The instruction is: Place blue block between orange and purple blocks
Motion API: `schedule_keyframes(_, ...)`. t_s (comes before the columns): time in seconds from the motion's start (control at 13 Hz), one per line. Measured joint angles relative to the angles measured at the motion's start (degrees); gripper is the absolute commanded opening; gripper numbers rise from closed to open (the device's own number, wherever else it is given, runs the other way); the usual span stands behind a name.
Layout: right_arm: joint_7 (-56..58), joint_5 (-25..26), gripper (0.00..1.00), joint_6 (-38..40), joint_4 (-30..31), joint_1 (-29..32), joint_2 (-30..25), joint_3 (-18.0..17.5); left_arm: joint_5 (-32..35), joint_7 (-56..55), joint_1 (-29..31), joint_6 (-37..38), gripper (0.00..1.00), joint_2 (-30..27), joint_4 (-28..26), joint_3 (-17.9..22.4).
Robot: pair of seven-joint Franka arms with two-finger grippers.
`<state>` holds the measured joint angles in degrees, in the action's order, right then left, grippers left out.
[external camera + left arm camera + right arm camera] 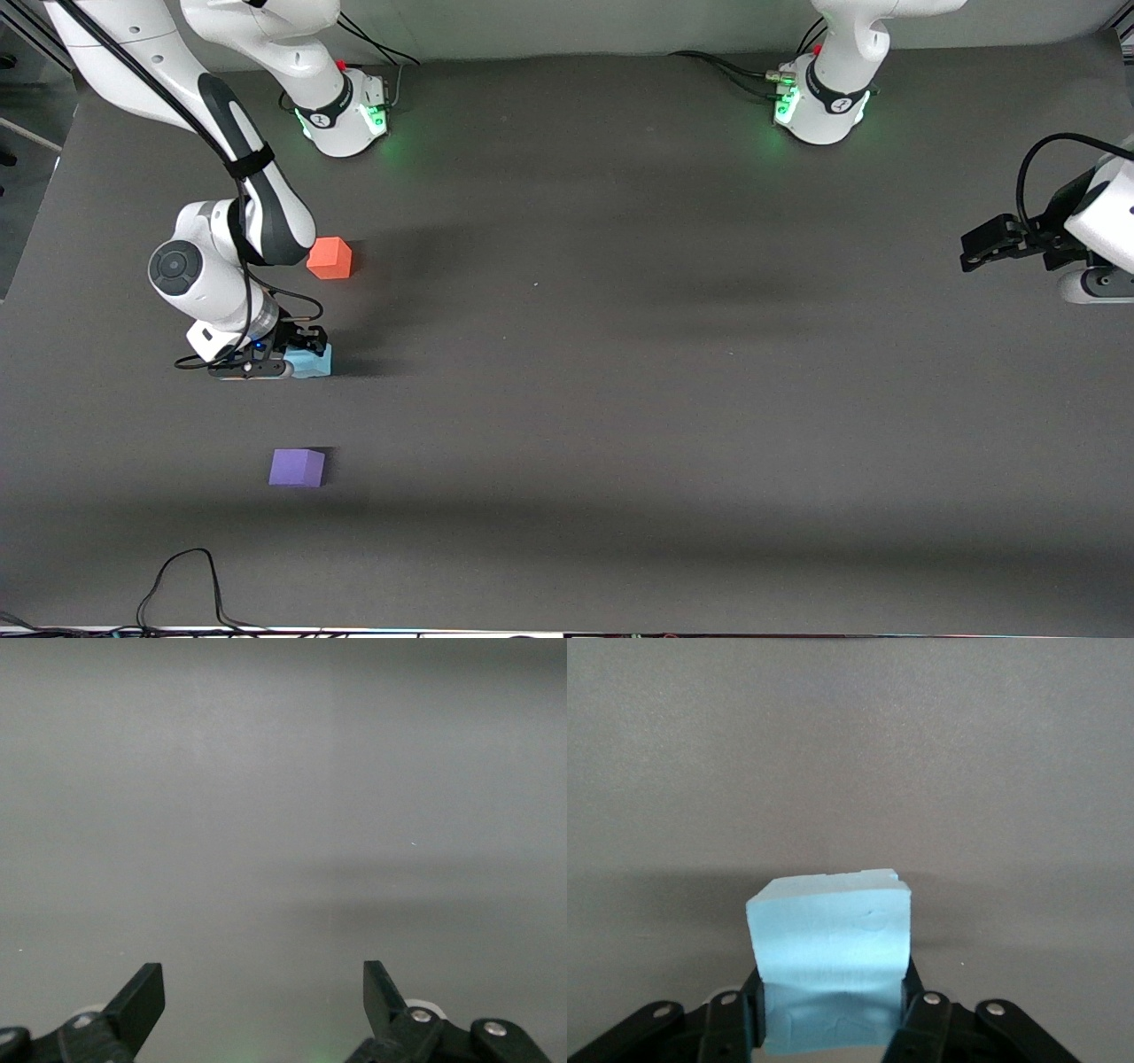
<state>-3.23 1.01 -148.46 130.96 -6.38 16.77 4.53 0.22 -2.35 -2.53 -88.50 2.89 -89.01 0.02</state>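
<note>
The blue block point(312, 361) sits low at the table between the orange block point(330, 258) and the purple block point(298, 467), toward the right arm's end. My right gripper point(299, 347) is shut on the blue block; in the right wrist view the block point(829, 939) fills the space between the fingers point(914, 1005), which press its sides. The orange block lies farther from the front camera, the purple block nearer. My left gripper point(985, 245) is open and empty, waiting at the left arm's end of the table; its view shows only bare mat between the fingertips point(142, 997).
A dark grey mat point(620, 354) covers the table. The two arm bases point(345, 111) stand along the edge farthest from the front camera. A black cable point(186, 585) loops at the nearest edge, close to the purple block.
</note>
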Motion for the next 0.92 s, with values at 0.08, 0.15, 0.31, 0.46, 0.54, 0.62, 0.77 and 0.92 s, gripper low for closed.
schedule_keyframes(0.08,0.0,0.0,0.44,-0.27,0.07,0.0,0.29,0.0,-0.2,0.0,0.0,0.0,1.0,0.0,-0.08,0.0)
schedule_keyframes(0.15,0.0,-0.01,0.46,-0.7,0.18,0.0,0.77,0.0,-0.31,0.0,0.0,0.0,1.0,0.0,-0.18,0.0)
schedule_keyframes(0.31,-0.11,-0.12,1.0,-1.45,0.25,0.0,2.07,0.0,-0.38,0.0,-0.01,0.0,1.0,0.0,-0.3,0.0)
schedule_keyframes(0.46,-0.16,-0.27,1.0,-1.95,0.22,0.0,2.66,0.0,-0.43,0.0,-0.03,0.0,1.0,0.0,-0.34,0.0)
schedule_keyframes(0.54,-0.17,-0.3,1.0,-2.1,0.1,0.0,2.58,0.0,-0.54,0.0,-0.03,0.0,1.0,0.0,-0.35,0.0)
schedule_keyframes(0.62,-0.17,-0.34,1.0,-2.09,-0.13,0.0,2.16,0.0,-0.81,0.0,-0.03,0.0,1.0,0.0,-0.36,0.0)
schedule_keyframes(0.77,-0.17,-0.4,1.0,-0.15,-0.83,0.0,-0.67,0.0,-1.11,0.0,-0.03,0.0,1.0,0.0,-0.37,0.0)
schedule_keyframes(0.92,-0.17,-0.46,1.0,4.84,-1.75,0.0,-7.03,0.08,-1.16,0.0,-0.03,0.0,1.0,0.0,-0.37,0.01)
